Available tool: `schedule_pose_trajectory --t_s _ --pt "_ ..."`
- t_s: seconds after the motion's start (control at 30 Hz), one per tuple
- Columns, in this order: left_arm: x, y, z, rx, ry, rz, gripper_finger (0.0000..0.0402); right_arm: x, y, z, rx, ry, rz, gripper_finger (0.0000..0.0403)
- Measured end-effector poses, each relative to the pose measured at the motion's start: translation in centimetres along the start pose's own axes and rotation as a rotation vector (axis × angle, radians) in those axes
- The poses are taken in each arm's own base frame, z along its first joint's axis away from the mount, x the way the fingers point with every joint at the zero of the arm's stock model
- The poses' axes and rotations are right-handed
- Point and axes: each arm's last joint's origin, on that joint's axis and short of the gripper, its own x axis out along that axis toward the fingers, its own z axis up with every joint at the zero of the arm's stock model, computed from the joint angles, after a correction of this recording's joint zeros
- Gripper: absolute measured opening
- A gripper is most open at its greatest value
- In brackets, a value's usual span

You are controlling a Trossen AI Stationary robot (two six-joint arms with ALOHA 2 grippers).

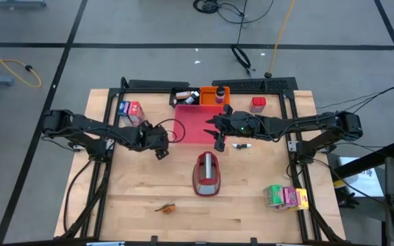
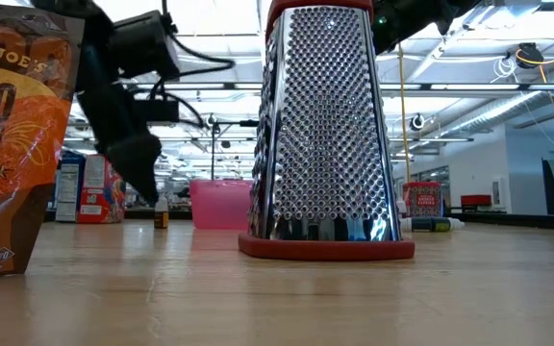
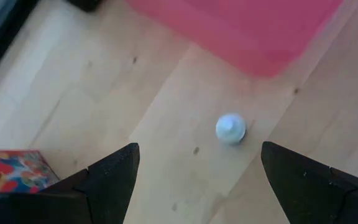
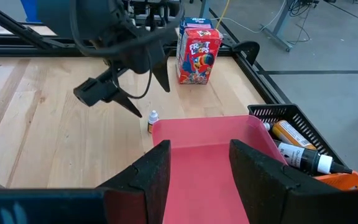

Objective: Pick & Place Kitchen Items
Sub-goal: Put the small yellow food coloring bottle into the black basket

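Observation:
A tiny bottle with a white cap (image 3: 230, 129) stands upright on the wood next to a corner of the pink tray (image 1: 195, 124). My left gripper (image 3: 197, 180) hangs open above it and slants down; its fingers stand on either side of the bottle and above it, without touching. The right wrist view shows the same bottle (image 4: 153, 121) below that gripper (image 4: 153, 99). My right gripper (image 4: 199, 171) hovers open over the tray with nothing between its fingers. A blue-red-white carton (image 1: 130, 111) stands at the far left and a red carton (image 1: 257, 104) at the far right.
A red and grey grater (image 1: 207, 174) stands in the table's middle. Green, pink and yellow cartons (image 1: 286, 197) sit near the right front edge, an orange-brown piece (image 1: 166, 206) near the front. A black basket (image 4: 291, 134) with bottles and an orange bin (image 1: 214, 94) stand behind the tray.

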Motion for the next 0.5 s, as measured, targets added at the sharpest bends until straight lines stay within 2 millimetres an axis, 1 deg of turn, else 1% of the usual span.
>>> schedule_pose_trajectory --t_s 0.2,0.3,0.5 --pt "1.2 -0.1 -1.2 -0.007 -0.059 -0.029 0.034 0.0 0.0 0.0 0.0 0.0 0.0 0.0155" --pt "1.6 -0.3 -1.3 -0.024 -0.117 -0.059 0.034 0.0 0.0 0.0 0.0 0.0 0.0 0.0155" --pt "2.3 -0.3 -1.9 -0.047 -0.161 -0.111 0.0338 0.0 0.0 0.0 0.0 0.0 0.0 0.0155"
